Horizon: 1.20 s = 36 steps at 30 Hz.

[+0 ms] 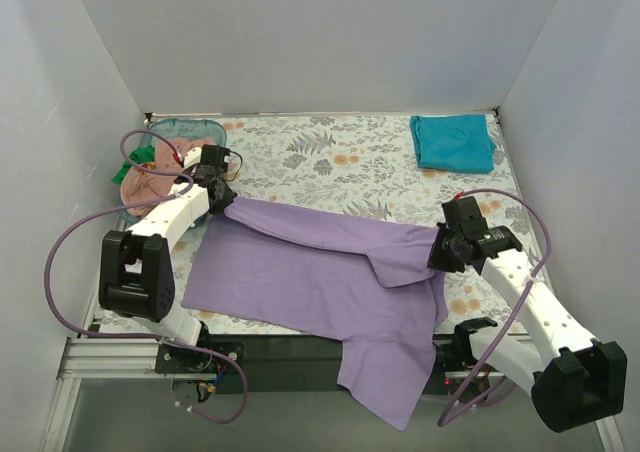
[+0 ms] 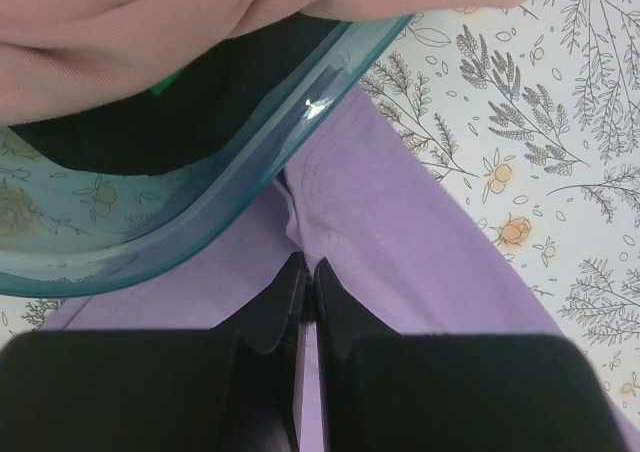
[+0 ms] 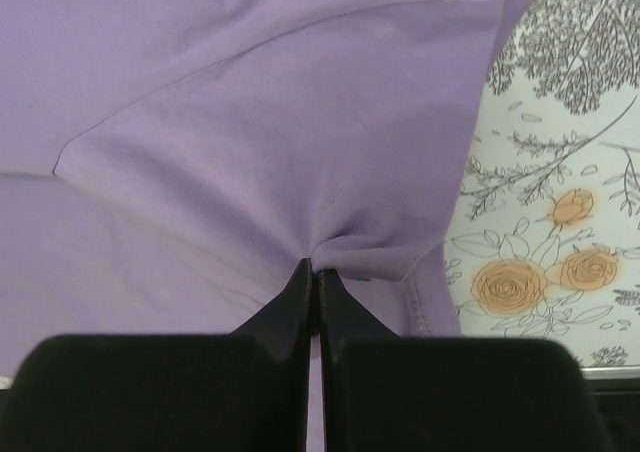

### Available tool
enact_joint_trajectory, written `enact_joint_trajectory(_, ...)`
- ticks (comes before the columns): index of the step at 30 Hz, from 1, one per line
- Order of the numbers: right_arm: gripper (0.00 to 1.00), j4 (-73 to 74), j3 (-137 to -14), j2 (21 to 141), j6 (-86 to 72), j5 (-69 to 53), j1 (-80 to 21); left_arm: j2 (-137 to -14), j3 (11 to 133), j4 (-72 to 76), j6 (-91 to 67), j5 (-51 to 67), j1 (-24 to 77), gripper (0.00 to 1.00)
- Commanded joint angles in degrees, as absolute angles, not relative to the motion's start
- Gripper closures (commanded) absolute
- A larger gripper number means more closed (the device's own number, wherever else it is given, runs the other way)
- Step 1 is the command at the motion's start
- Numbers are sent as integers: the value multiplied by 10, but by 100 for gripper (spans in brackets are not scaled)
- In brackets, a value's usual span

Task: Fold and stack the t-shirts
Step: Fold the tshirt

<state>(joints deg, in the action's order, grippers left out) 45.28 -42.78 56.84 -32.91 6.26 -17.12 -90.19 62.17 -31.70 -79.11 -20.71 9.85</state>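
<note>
The large lavender-purple t-shirt (image 1: 310, 272) lies spread on the floral table, its lower part hanging over the near edge. My left gripper (image 1: 222, 194) is shut on its left edge (image 2: 330, 212), beside the basket. My right gripper (image 1: 440, 252) is shut on a pinched fold at its right edge (image 3: 330, 242). The stretch between them is pulled into a long folded band. A folded teal t-shirt (image 1: 452, 142) lies at the far right. A salmon-pink t-shirt (image 1: 150, 184) and a green one (image 1: 140, 157) sit in the basket.
The blue-green plastic basket (image 1: 205, 129) stands at the far left; its rim (image 2: 250, 182) is right next to my left gripper. White walls close in the table on three sides. Purple cables loop beside both arms.
</note>
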Motion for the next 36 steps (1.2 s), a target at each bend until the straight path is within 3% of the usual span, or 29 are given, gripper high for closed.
enact_joint_trajectory(1, 99, 480, -414, 533, -369, 58, -177, -874, 623, -322, -787, -224, 94, 100)
enact_joint_trajectory(11, 97, 462, -328, 510, -395, 44, -178, -879, 607, -332, -807, -230, 95, 100)
enact_joint_trajectory(14, 88, 454, -309, 505, -400, 34, -178, -885, 606, -343, -816, -233, 94, 100)
enact_joint_trajectory(17, 66, 454, -306, 499, -389, 33, -178, -888, 609, -352, -824, -232, 95, 99)
enact_joint_trajectory(18, 50, 454, -308, 497, -386, 32, -178, -887, 612, -354, -824, -229, 94, 95)
enact_joint_trajectory(20, 38, 455, -320, 494, -380, 28, -178, -884, 617, -364, -824, -222, 94, 72)
enact_joint_trajectory(23, 19, 454, -348, 490, -362, 18, -178, -864, 621, -365, -827, -211, 95, 53)
enact_joint_trajectory(24, 2, 454, -357, 490, -355, 18, -178, -848, 619, -363, -829, -207, 95, 50)
enact_joint_trajectory(30, 2, 454, -423, 510, -325, 25, -178, -795, 608, -327, -814, -138, 112, 37)
enact_joint_trajectory(36, 2, 399, -451, 591, -293, 66, -176, -789, 598, -270, -799, -73, 128, 33)
